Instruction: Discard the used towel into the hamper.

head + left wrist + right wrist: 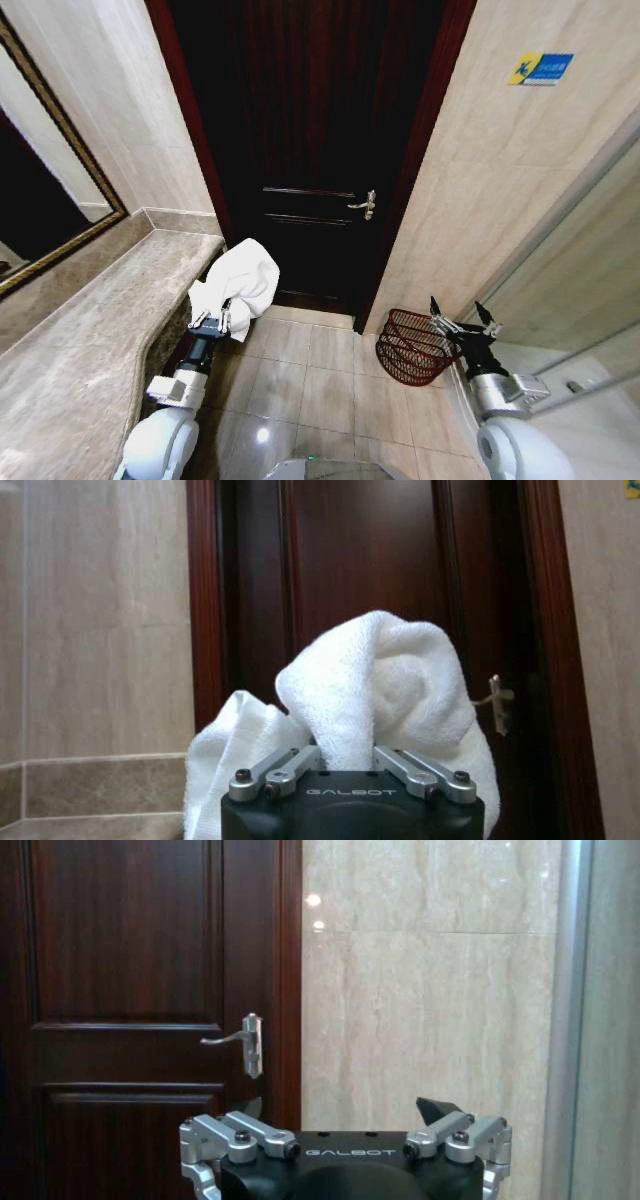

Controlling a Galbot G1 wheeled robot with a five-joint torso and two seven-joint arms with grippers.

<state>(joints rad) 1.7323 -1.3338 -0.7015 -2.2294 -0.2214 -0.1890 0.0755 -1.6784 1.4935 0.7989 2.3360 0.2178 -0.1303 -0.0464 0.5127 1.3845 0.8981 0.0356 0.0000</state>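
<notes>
Hamper [412, 346] sits empty beside wide right pincer [462, 314]; left pincer [222, 318] grips towel [243, 280].

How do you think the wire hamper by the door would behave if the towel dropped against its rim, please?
The hamper looks light: thin openwork bars. It seems to stand upright, but it may tip or slide on the glossy floor tiles. The towel in the left gripper droops softly, so any knock is probably gentle.

White towel [243, 280] bunched aloft; reddish wire hamper [412, 347] floor-standing, upright.
</notes>
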